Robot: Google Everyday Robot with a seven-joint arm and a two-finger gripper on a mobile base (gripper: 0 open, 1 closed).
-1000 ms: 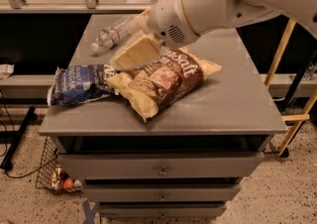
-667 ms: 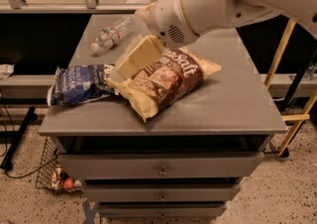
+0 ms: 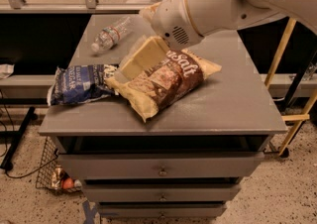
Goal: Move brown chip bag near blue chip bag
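The brown chip bag [image 3: 168, 82] lies flat on the grey cabinet top [image 3: 237, 104], brown in the middle with tan ends. Its left end touches the dark blue chip bag [image 3: 79, 85], which lies at the left edge of the top. My gripper [image 3: 140, 59] is a cream-coloured piece at the end of the white arm. It sits over the brown bag's upper left end, just right of the blue bag. Whether it touches the bag does not show.
A clear plastic bottle [image 3: 110, 34] lies on its side at the back left of the top. The cabinet has drawers below. A wire basket [image 3: 49, 168] stands on the floor at left and a yellow frame [image 3: 292, 69] at right.
The gripper has barely moved and is still over the brown bag's upper left end. Both bags and the bottle lie where they were.
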